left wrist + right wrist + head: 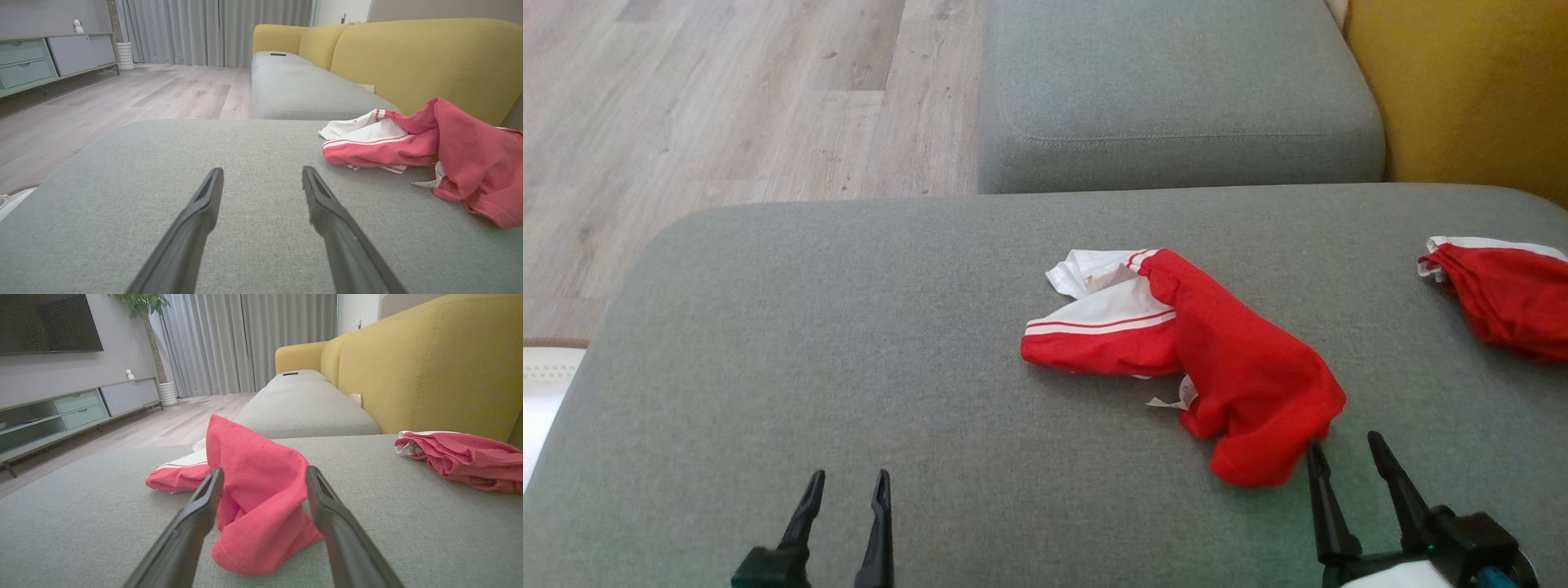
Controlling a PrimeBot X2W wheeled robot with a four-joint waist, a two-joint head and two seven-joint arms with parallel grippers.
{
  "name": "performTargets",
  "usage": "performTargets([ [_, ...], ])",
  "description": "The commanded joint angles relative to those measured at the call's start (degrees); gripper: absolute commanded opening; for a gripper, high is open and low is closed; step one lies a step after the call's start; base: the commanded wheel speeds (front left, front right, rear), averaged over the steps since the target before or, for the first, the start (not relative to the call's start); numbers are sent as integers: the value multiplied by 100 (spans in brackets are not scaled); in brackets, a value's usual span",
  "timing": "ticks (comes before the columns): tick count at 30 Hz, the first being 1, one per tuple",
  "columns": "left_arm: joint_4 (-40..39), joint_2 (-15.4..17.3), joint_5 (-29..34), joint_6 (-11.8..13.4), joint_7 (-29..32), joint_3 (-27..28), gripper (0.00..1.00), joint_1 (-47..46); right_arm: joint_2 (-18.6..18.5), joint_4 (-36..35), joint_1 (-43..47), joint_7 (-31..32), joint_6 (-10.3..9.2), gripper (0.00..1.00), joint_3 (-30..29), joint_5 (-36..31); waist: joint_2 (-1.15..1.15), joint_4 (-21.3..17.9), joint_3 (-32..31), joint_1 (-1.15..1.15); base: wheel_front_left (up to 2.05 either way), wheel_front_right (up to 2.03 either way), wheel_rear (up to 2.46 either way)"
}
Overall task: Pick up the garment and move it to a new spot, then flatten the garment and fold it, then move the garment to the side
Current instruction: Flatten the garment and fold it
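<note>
The left pincer (262,170) rises from the bottom centre, its two dark fingers spread wide over the grey cushion (163,163), with nothing between them. A crumpled red and white garment (449,151) lies at the right edge. A yellow sofa back (429,57) fills the upper right.

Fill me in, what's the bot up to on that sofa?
Nothing is picked up yet. A crumpled red and white garment lies on the grey seat cushion. The right gripper is open at the garment's near fold, not closed on it. The left gripper is open over bare cushion, apart from the cloth. A second red garment lies at the far right.
</note>
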Motion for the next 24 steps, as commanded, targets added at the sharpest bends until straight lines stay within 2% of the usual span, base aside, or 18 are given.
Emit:
performTargets([
  [1, -168, -53, 45, -7, -52, 192, 100, -316, -141, -183, -327, -21, -5, 100, 136, 38, 0, 7, 5, 0, 0, 0, 0],
  [17, -97, -58, -4, 36, -52, 78, 100, -329, -159, -193, -267, -21, -5, 100, 179, 64, 0, 30, 11, 0, 0, 0, 0],
  [24, -94, -58, -44, 60, -52, -38, 100, -425, -230, -240, -276, -21, -5, 100, 240, 78, 0, 46, 216, 0, 0, 0, 0],
])
